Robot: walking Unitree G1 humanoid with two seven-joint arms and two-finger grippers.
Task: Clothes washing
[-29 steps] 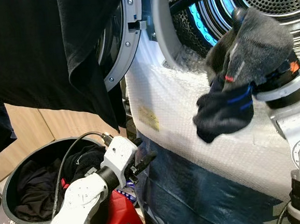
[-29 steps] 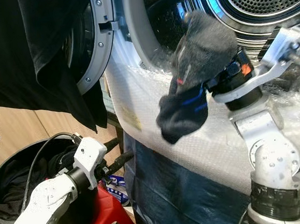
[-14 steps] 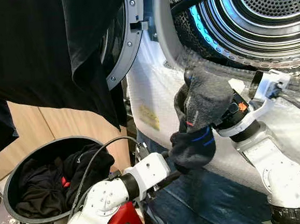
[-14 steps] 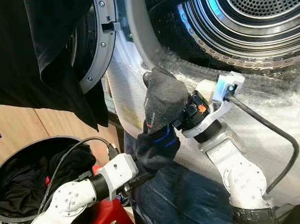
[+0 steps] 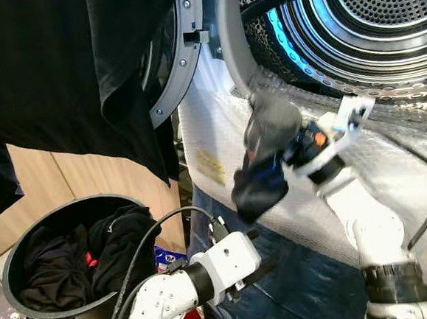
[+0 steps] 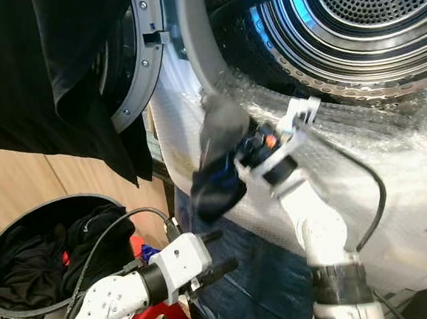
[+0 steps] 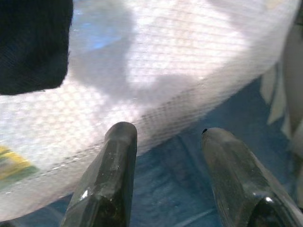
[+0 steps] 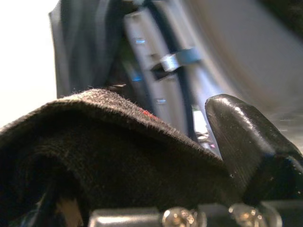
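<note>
Down low nearest the robot, left gripper (image 5: 261,272) hovers with fingers (image 7: 106,175) spread apart, holding nothing, aimed at the blue wrap below the bubble-wrapped washing machine (image 5: 218,129) front; beside it, black basket (image 5: 14,256) holds dark clothes (image 5: 81,258); above, right gripper (image 5: 286,143) clamps a dark sock (image 5: 261,156), blurred, long axis near vertical, loose end hanging down-left, against the washer front just under the drum (image 5: 379,13) opening; black garment (image 5: 58,68) drapes over open door (image 5: 180,59).
</note>
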